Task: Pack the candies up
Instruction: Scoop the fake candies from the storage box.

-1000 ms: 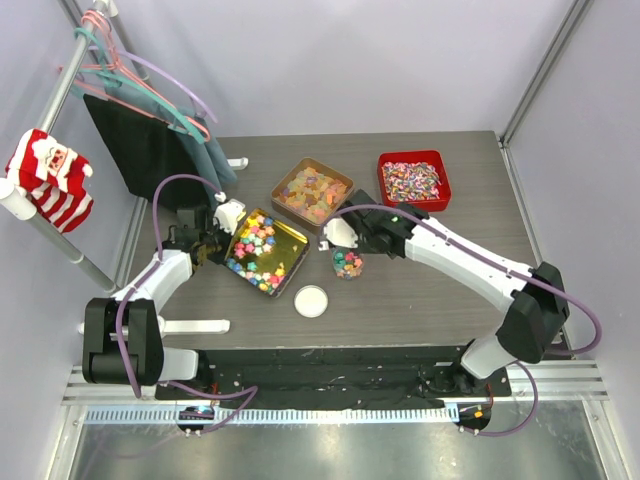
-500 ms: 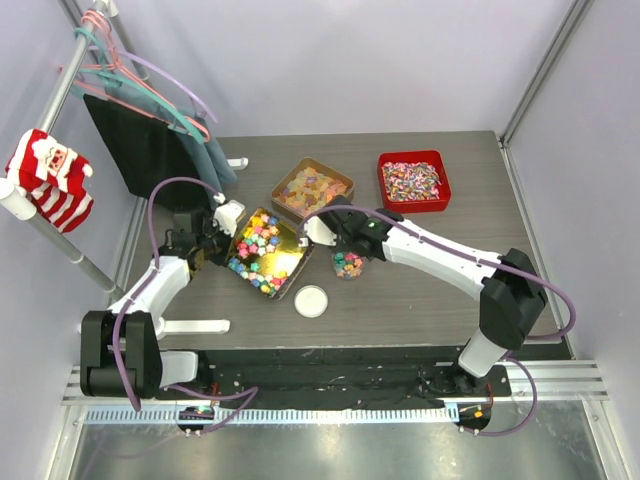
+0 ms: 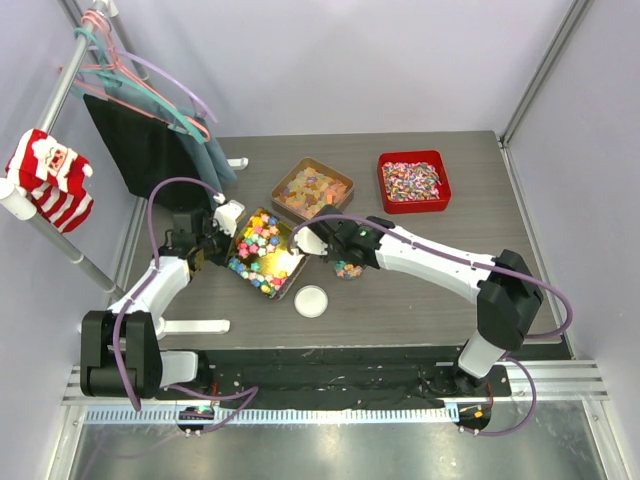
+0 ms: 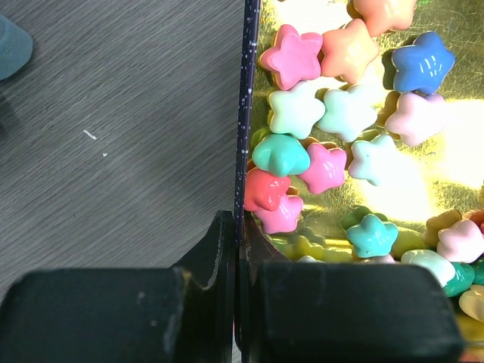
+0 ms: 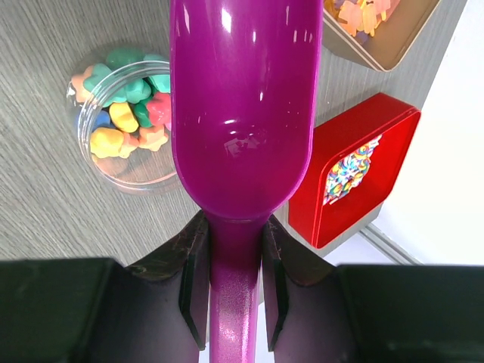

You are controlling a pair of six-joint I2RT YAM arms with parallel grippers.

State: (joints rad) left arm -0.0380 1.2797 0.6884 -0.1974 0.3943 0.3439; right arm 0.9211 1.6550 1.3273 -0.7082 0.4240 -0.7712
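Dark tabletop (image 3: pixel 420 310): past a white lid (image 3: pixel 311 300) near its front edge, a clear jar (image 5: pixel 132 170) holds some candies (image 5: pixel 121 121). More fill the gold tray (image 4: pixel 246 113) left of centre, its rim pinched tight in the left pincer (image 4: pixel 238 234); the right pincer (image 5: pixel 233 227) clamps a purple scoop (image 5: pixel 242 113).

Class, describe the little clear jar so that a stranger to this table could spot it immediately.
Start at the dark table and find the gold tray of star-shaped candies. Just right of that tray, beyond the round white lid, stands a small jar. Unlike its neighbours, it is round, see-through and holds only a few candies.
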